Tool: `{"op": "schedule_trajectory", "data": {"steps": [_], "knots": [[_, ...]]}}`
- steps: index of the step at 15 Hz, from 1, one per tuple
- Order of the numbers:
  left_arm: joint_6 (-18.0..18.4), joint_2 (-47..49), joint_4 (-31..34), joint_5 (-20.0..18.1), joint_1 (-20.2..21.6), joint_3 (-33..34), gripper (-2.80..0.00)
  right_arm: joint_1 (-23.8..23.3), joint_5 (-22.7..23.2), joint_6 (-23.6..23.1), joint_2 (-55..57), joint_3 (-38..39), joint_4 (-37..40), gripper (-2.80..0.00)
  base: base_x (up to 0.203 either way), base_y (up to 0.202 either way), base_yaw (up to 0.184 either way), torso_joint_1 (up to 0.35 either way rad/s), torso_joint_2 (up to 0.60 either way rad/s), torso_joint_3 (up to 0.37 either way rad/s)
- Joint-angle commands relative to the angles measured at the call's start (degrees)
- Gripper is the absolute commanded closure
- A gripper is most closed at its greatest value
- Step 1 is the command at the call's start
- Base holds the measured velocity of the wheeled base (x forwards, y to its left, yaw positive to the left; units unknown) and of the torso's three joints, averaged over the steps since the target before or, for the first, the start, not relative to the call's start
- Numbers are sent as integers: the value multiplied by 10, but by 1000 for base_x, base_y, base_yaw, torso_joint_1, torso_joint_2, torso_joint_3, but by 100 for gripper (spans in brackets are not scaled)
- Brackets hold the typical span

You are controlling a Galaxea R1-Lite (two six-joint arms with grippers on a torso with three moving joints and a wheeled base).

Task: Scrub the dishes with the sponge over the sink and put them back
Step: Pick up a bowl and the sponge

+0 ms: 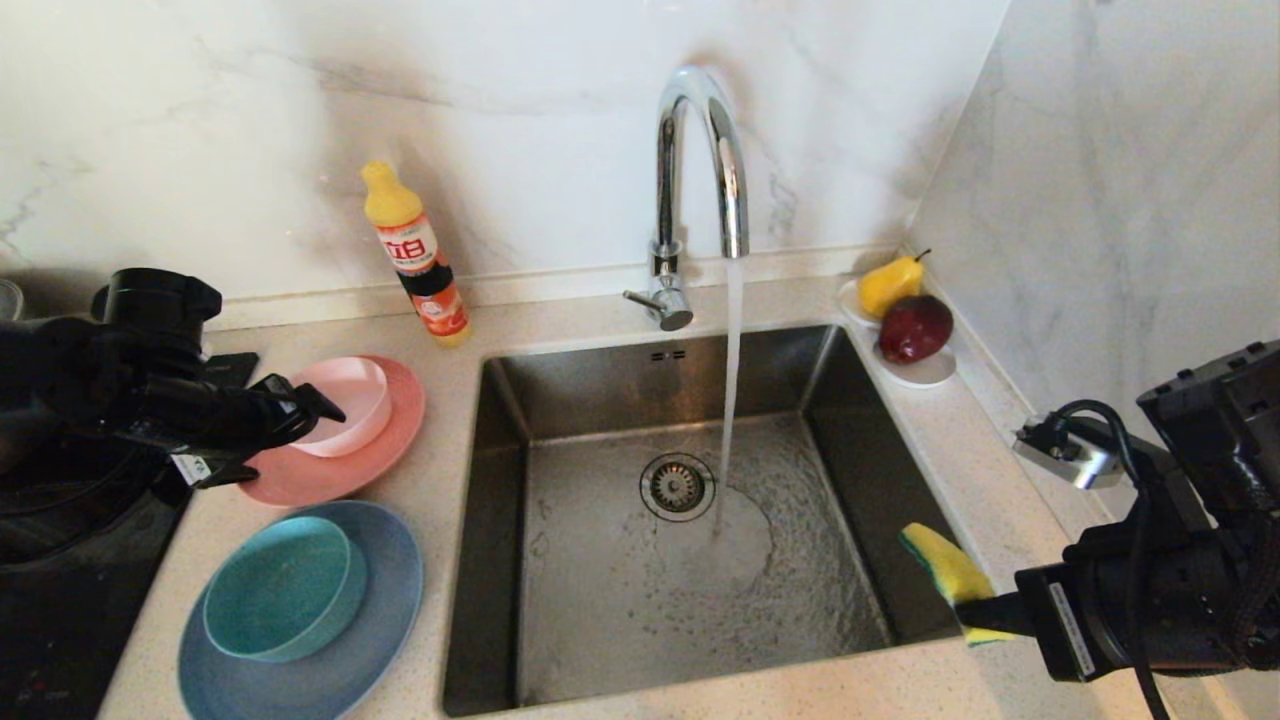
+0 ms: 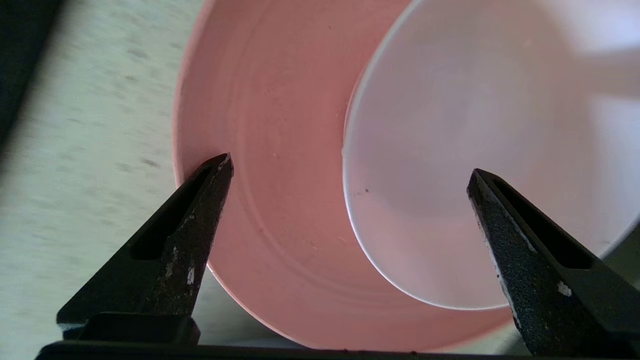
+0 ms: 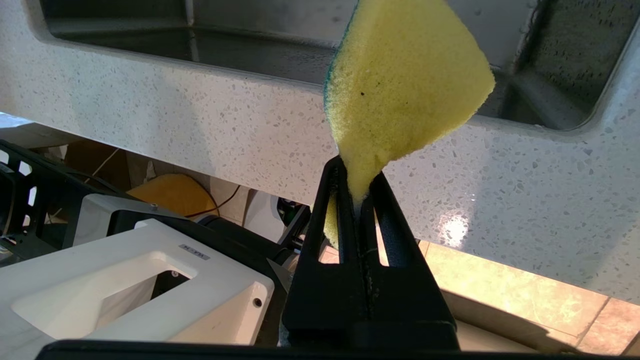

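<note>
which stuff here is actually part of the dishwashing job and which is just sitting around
Job: sponge pinched in right gripper; pale pink bowl on salmon-pink plate, under open left gripper; teal bowl on light blue plate; sink, tap running.

Lying about: soap bottle, pear, red fruit, white saucer.

Home kitchen, steel sink (image 1: 560, 400), running tap (image 1: 690, 150), marble walls, dish soap (image 1: 415, 255)

- Left arm (image 1: 110, 390): matte black housing, small white label near the wrist.
- Left gripper (image 2: 350, 200): two black tapered fingers (image 2: 190, 240), hollow slots, chipped paint.
- Right arm (image 1: 1160, 590): black, looping black cable, silver connector, white label strip.
</note>
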Motion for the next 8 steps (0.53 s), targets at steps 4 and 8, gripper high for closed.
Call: {"op": "schedule_trajectory", "data": {"steps": [4,8], "knots": [[35,3,5,39,13,0,-280,0,1,2,1,3,1,0,0,0,0,0,0,0],[43,3,10,44,28,0,-280,0,1,2,5,0,1,0,0,0,0,0,0,0]]}}
